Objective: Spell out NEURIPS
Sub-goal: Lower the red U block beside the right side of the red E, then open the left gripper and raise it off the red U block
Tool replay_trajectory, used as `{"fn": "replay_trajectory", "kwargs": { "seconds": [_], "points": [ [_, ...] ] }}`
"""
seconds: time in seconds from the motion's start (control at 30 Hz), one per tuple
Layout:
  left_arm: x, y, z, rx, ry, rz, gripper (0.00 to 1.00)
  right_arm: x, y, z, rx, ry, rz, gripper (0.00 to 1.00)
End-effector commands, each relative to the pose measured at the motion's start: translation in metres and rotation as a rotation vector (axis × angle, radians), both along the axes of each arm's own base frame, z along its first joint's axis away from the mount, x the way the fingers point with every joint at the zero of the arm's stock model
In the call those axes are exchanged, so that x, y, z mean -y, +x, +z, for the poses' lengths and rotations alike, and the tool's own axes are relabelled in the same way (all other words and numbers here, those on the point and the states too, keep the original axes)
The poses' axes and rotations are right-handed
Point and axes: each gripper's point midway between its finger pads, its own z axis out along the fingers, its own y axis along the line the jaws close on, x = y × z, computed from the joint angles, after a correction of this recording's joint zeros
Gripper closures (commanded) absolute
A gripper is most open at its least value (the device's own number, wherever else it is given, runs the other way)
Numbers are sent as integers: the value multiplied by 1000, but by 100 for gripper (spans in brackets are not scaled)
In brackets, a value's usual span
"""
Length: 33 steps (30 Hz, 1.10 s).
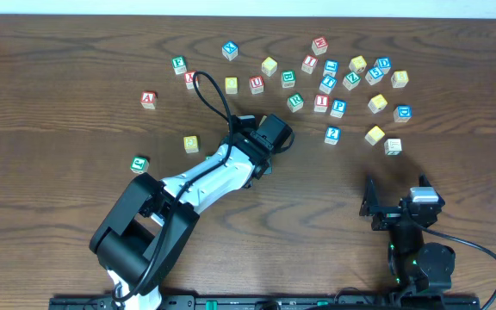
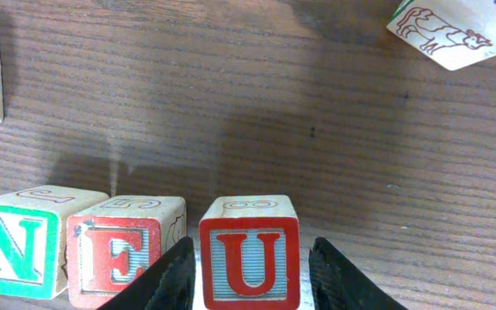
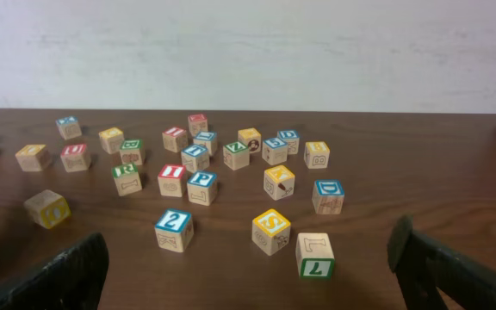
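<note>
table (image 2: 274, 112), cubes n (image 2: 14, 250), e (image 2: 114, 258), u (image 2: 250, 258)

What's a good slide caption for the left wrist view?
Left gripper straddles red U cube, lined up after green N and red E.

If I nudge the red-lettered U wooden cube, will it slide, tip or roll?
The red-lettered U wooden cube sits flat on the wooden table, so it should slide, not roll. Looks like solid wood: probably rigid and light. Smooth faces might slip when pinched.
</note>
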Motion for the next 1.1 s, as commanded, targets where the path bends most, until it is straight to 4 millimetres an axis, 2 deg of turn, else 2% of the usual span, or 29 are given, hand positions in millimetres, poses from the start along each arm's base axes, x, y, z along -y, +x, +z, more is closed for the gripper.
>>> {"fn": "replay_trajectory", "kwargs": {
  "seconds": [0.0,0.53,0.87,1.07],
  "points": [
    [-7,-4,-6,-21,24,-6,58,2,0,0,-1,13,-7,1],
    [-4,-4,10,-4,2,-28,58,2,0,0,-1,13,-7,1],
    [-3,-3,13,4,1,-42,58,2,0,0,-1,13,-7,1],
    [3,5,26,35,-10,-68,58,2,0,0,-1,13,-7,1]
  ]
}}
